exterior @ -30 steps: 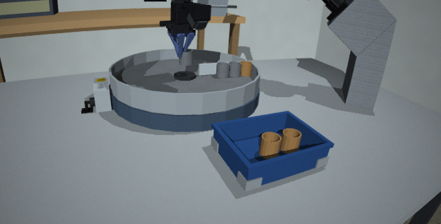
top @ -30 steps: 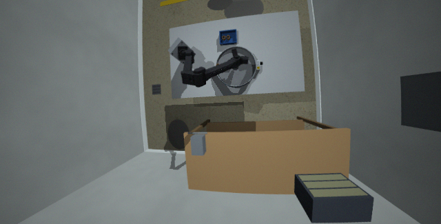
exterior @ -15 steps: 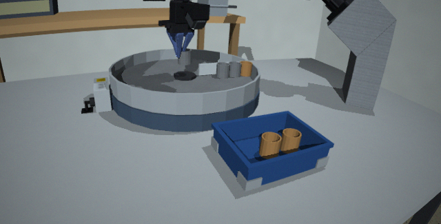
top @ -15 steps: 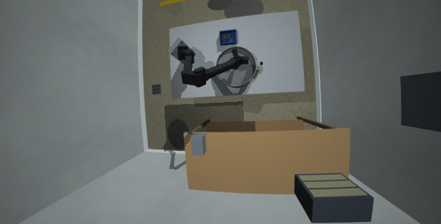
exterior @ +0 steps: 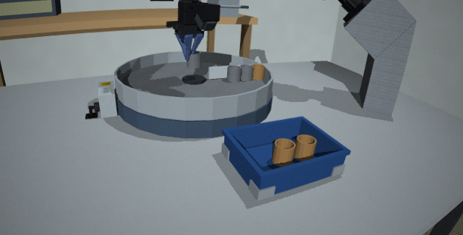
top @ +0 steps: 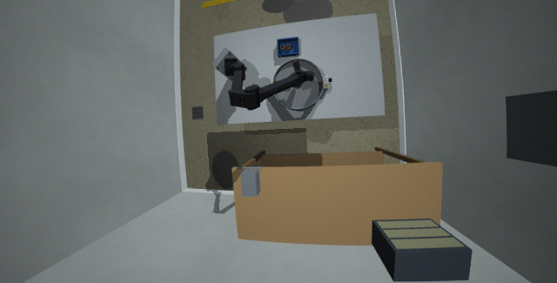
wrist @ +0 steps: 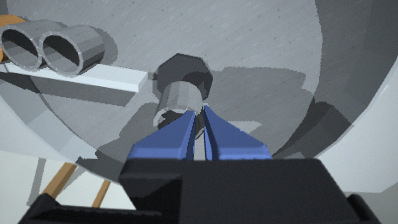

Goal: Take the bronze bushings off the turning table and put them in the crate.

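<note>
Blue-fingered gripper (exterior: 189,55) is clamped on the wall of a steel bushing (wrist: 177,100), one finger inside the bore, one outside, directly above the dark hub (exterior: 194,79) of the turning table (exterior: 159,99). At the hub's 3 o'clock in the exterior view: two more steel bushings (exterior: 239,73) and one bronze bushing (exterior: 259,71) in a row beside a white divider (exterior: 217,72). Blue crate (exterior: 253,166) sits near the table's 5 o'clock, holding two bronze bushings (exterior: 294,149), upright and touching.
</note>
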